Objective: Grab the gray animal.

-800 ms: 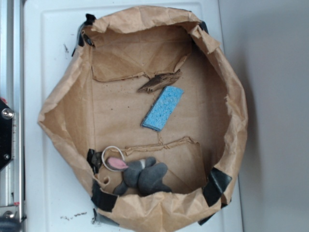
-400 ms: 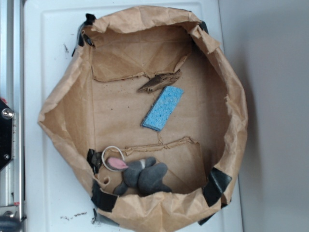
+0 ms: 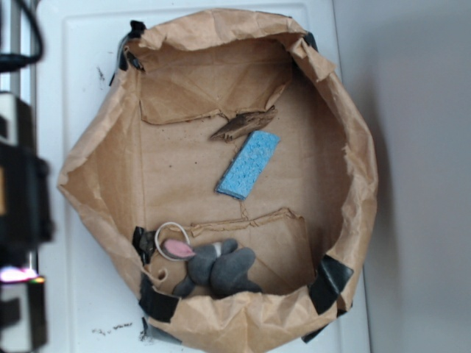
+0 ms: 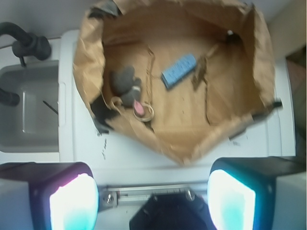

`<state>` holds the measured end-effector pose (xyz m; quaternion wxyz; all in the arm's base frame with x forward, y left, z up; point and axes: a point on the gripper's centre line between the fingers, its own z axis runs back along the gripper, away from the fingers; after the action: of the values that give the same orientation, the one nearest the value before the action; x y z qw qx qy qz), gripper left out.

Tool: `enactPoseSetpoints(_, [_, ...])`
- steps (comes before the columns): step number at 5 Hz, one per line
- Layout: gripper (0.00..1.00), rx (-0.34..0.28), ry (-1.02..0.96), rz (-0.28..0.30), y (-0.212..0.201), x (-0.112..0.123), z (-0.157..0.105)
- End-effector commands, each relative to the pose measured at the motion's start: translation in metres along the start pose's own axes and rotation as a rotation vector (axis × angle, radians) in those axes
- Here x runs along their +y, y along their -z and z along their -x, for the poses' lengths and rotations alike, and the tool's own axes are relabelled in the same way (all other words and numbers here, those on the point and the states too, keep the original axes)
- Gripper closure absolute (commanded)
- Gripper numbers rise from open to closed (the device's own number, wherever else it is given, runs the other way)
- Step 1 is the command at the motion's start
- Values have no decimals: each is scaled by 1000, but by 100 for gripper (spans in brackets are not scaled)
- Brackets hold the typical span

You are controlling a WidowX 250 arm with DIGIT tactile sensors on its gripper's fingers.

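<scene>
Gripper [image 4: 152,199]: lower edge of the wrist frame, over the white desk [image 3: 81,294], outside the paper tray; in the exterior frame it is a dark blur at the left edge.
Fingers [image 4: 72,203]: set wide apart, nothing between them.
Paper tray [image 3: 99,169]: crumpled brown walls, black tape at the corners, fills the middle of the exterior frame.
Gray animal [image 3: 221,268]: lower centre-left of the exterior frame, lying on the tray floor close under the near wall, pink ear toward the left, a white ring [image 3: 171,237] just beside its head.
Wood scrap [image 3: 243,123]: upper centre, well apart from the toy.
Blue sponge [image 3: 249,165]: centre, just below the scrap.
Risk, wall: the toy sits so near the paper that a descending finger may catch and crush the rim.
Risk, ring: a closing pinch could snag the ring rather than the plush.
Risk, shape: lumpy soft limbs may slip from a shallow pinch.
</scene>
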<state>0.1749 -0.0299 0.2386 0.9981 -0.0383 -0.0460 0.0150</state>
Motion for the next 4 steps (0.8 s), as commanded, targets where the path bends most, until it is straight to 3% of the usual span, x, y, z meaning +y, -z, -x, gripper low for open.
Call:
enactPoseSetpoints(1, [0, -134, 163, 0, 45, 22, -45])
enactPoseSetpoints(2, [0, -111, 125, -41, 73, 43, -59])
enactPoseSetpoints(4, [0, -111, 125, -41, 73, 43, -59])
